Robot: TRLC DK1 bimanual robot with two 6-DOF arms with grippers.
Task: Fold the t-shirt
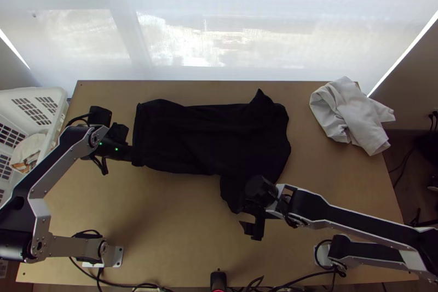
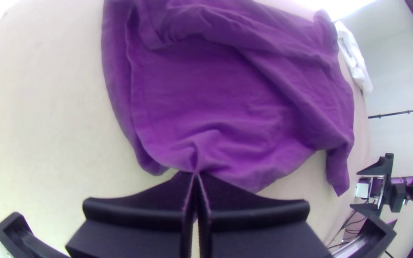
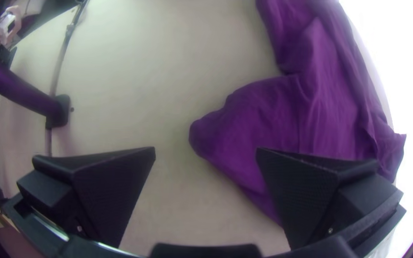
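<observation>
So the left gripper (image 1: 131,154) is pinching one end of the t-shirt (image 1: 208,133); the rumpled dark cloth is lying out ahead of it; the right gripper (image 1: 249,217) is gaping wide right by the other end.

Robotics lab, two arms (image 1: 350,222), table (image 1: 169,226), cables (image 1: 132,285)

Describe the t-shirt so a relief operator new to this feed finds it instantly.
Start from the wooden table: the t-shirt is the large dark cloth across its middle, its left end pinched in the left gripper. Unlike the pale, bunched cloth at the far right corner, it lies stretched out long.
</observation>
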